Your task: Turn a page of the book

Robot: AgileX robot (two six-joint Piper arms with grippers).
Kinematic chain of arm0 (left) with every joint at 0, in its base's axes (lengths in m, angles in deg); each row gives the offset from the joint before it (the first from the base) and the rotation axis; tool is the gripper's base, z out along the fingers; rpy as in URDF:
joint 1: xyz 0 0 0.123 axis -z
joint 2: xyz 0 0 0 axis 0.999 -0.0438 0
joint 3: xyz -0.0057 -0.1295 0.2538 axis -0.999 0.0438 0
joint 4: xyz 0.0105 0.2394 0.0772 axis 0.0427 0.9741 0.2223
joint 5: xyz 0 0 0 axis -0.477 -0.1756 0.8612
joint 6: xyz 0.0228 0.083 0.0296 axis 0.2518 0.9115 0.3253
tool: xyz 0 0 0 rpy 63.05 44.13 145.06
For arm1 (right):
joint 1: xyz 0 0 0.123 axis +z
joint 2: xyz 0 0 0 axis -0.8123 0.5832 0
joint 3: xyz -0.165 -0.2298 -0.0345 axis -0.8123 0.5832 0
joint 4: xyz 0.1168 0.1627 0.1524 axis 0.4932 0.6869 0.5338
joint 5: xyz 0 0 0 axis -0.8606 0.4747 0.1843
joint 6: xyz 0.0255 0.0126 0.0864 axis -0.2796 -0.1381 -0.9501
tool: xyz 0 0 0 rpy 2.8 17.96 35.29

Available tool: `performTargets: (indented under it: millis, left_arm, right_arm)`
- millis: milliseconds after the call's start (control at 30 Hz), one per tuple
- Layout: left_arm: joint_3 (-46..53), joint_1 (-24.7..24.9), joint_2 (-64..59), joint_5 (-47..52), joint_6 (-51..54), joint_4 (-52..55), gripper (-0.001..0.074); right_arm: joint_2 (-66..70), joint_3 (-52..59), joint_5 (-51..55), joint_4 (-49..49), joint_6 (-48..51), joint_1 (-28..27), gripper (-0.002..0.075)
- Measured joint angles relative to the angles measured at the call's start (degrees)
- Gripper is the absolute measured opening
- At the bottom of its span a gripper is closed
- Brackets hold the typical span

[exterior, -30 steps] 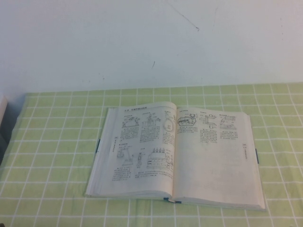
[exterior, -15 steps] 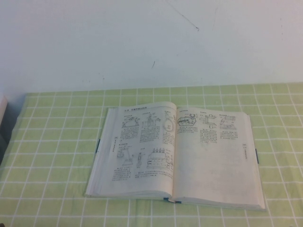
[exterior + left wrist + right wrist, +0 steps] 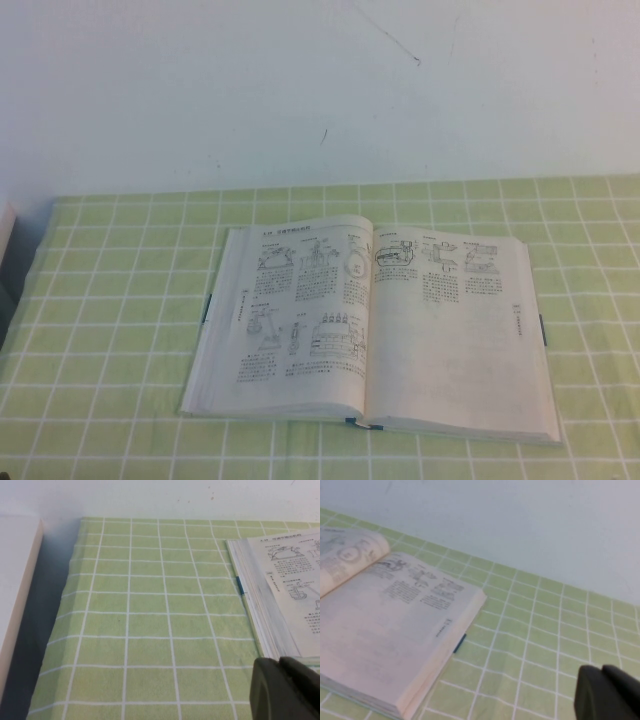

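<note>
The book [image 3: 372,325] lies open and flat in the middle of the green checked cloth, off-white pages with black machine drawings and text, teal cover edges showing at its sides. Its left half shows in the left wrist view [image 3: 285,590], its right half in the right wrist view [image 3: 390,625]. The right-hand page [image 3: 455,330] lies flat. Neither arm shows in the high view. My left gripper [image 3: 282,667] is shut and empty, off the book's left edge. My right gripper [image 3: 602,675] is shut and empty, over the cloth right of the book.
The green checked tablecloth [image 3: 110,330] covers the table up to a white wall [image 3: 300,90]. A pale block [image 3: 15,590] stands beside the table's left edge, with a dark gap between.
</note>
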Motion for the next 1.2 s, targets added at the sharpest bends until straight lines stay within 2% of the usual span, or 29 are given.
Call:
performTargets:
  millis: [300,633,1200]
  left_arm:
    - [-0.1,0.0,0.12,0.24,0.0,0.0,-0.0003]
    - [-0.1,0.0,0.12,0.34,-0.1,0.0,-0.0003]
    - [-0.1,0.0,0.12,0.34,-0.33,0.0,-0.0003]
  right_arm:
    - [-7.1,11.87,-2.49,-2.29,-5.53,-7.37,-0.0003]
    - [-7.21,12.0,-0.23,-3.33,-9.85,-7.75,-0.0003]
    - [-7.21,12.0,-0.23,-3.88,-10.47,-7.75,-0.0003]
